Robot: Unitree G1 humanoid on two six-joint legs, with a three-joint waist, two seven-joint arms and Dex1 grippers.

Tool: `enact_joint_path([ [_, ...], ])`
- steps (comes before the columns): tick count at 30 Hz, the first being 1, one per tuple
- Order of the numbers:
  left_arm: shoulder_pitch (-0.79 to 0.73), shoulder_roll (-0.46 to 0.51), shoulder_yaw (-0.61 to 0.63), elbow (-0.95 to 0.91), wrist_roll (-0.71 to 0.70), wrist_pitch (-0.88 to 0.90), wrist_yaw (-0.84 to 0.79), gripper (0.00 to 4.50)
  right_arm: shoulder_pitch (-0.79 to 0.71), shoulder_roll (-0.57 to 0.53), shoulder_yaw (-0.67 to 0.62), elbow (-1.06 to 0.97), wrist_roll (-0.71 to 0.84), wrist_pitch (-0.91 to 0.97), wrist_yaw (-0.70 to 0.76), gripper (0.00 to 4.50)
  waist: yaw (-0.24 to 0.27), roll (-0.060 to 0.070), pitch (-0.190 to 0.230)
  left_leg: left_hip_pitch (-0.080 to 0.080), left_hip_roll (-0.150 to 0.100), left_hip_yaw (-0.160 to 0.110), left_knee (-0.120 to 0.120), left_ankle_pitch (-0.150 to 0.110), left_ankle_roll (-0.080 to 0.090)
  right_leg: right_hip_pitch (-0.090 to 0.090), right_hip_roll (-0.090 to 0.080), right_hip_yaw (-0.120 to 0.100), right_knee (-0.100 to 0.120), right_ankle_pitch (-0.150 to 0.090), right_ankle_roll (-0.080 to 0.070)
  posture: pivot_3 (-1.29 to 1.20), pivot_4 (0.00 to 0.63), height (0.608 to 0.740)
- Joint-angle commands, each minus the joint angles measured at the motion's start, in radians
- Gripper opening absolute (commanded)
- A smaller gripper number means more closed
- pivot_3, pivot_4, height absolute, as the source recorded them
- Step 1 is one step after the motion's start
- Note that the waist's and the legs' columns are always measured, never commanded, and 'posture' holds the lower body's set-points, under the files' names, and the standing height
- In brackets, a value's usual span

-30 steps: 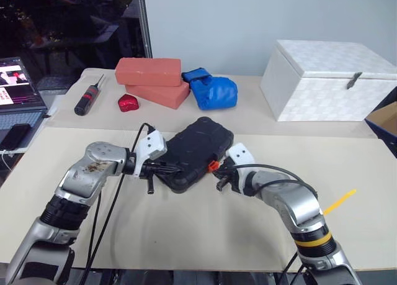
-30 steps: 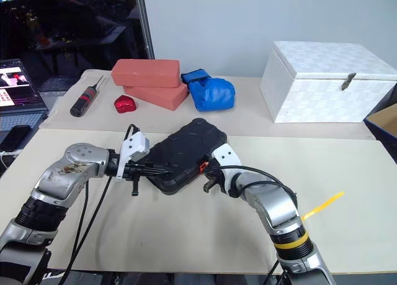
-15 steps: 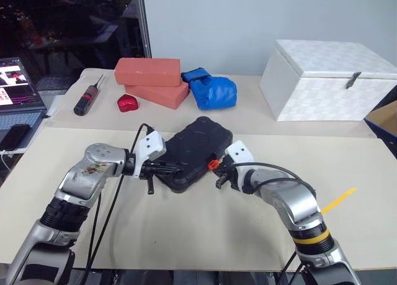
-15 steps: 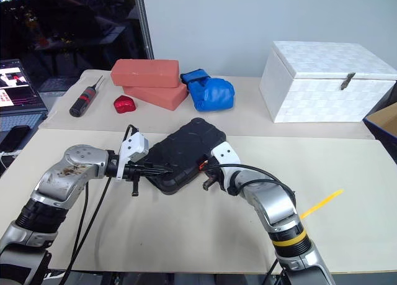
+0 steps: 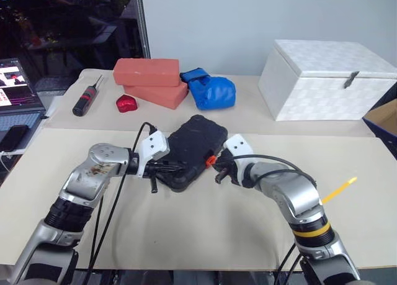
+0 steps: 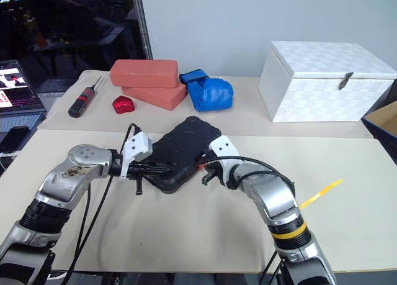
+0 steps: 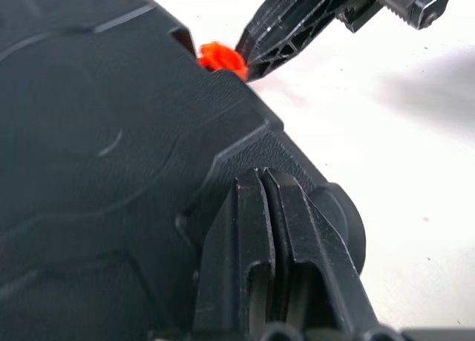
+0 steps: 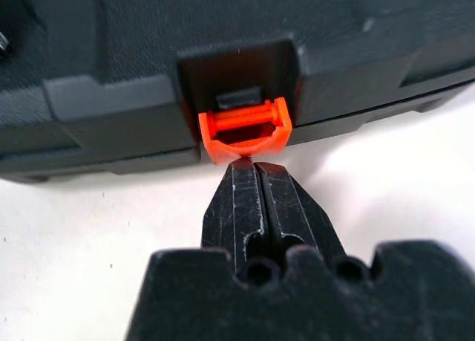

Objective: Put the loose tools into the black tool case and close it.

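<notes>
Since a second ago, right gripper [image 5: 218,171] has lifted slightly toward the orange latch [image 5: 211,160]; the case has also shifted slightly. Head views: one black tool case [image 5: 193,146], closed, ribbed, mid-tabletop [image 5: 205,223]; two red bricks [image 5: 147,72] at 11 o'clock, one white box [image 5: 322,80] at 2. Left wrist view: left gripper [image 7: 269,207], fingers together, presses the case's corner. Right wrist view: right gripper, fingers together, tips touching the single latch.
</notes>
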Motion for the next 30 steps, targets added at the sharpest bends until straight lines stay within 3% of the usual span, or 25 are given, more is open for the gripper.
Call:
enact_joint_path([
  [1, 0.050, -0.007, -0.088, 0.025, 0.042, 0.032, -0.010, 0.14, -0.086, 0.038, 0.013, -0.033, 0.014, -0.041, 0.007, 0.00, -0.007, 0.000, 0.000, 0.000, 0.000, 0.000, 0.000, 0.000, 0.000, 0.000, 0.000, 0.000, 0.000, 0.000, 0.000, 0.00, 0.150, 0.740],
  [9, 0.076, -0.014, -0.072, 0.016, 0.044, 0.020, 0.006, 0.14, -0.089, 0.042, 0.042, 0.016, -0.003, -0.138, 0.037, 0.00, -0.010, 0.002, -0.004, 0.002, 0.000, 0.000, -0.001, 0.000, 0.000, 0.002, 0.000, 0.000, -0.001, 0.000, 0.001, 0.00, 0.150, 0.740],
  [14, 0.185, -0.085, 0.149, -0.103, -0.119, -0.046, 0.066, 0.14, 0.050, -0.055, -0.030, -0.154, -0.005, -0.383, 0.099, 0.00, -0.003, 0.002, -0.004, -0.001, -0.001, 0.000, -0.003, -0.002, 0.001, 0.000, -0.001, 0.000, -0.003, -0.002, 0.002, 0.00, 0.150, 0.740],
  [16, 0.243, -0.087, 0.246, -0.176, -0.218, 0.013, 0.082, 0.00, 0.150, -0.116, -0.119, -0.225, 0.041, -0.423, 0.144, 0.59, 0.004, 0.002, -0.004, -0.006, -0.001, 0.000, -0.003, -0.002, 0.001, -0.004, -0.002, 0.000, -0.003, -0.001, 0.000, 0.00, 0.150, 0.740],
  [17, 0.272, -0.077, 0.280, -0.208, -0.252, 0.037, 0.086, 0.61, 0.205, -0.149, -0.159, -0.261, 0.069, -0.441, 0.180, 0.76, 0.009, 0.002, -0.004, -0.009, -0.001, 0.000, -0.003, -0.003, 0.001, -0.006, -0.002, 0.000, -0.002, -0.001, 0.000, 0.00, 0.150, 0.740],
  [24, 0.552, 0.036, 0.505, -0.359, -0.404, 0.095, 0.055, 3.03, 0.602, -0.341, -0.514, -0.430, 0.269, -0.524, 0.412, 3.10, 0.013, 0.002, -0.003, -0.005, -0.001, 0.000, -0.002, -0.004, 0.000, -0.003, -0.002, 0.000, -0.003, -0.005, 0.003, 0.00, 0.150, 0.740],
  [28, 0.651, 0.081, 0.601, -0.374, -0.424, 0.089, 0.058, 4.47, 0.780, -0.397, -0.689, -0.427, 0.281, -0.607, 0.502, 4.48, 0.013, 0.001, -0.002, 0.001, 0.000, 0.002, -0.002, -0.005, -0.002, -0.001, -0.003, 0.000, -0.003, -0.007, -0.008, 0.00, 0.150, 0.740],
  [30, 0.703, 0.098, 0.615, -0.379, -0.380, 0.055, 0.065, 4.47, 0.847, -0.405, -0.763, -0.413, 0.283, -0.659, 0.539, 4.48, 0.012, 0.001, -0.002, 0.004, 0.000, 0.001, -0.002, -0.010, -0.010, 0.000, -0.004, 0.000, -0.004, -0.007, -0.009, 0.00, 0.150, 0.740],
])
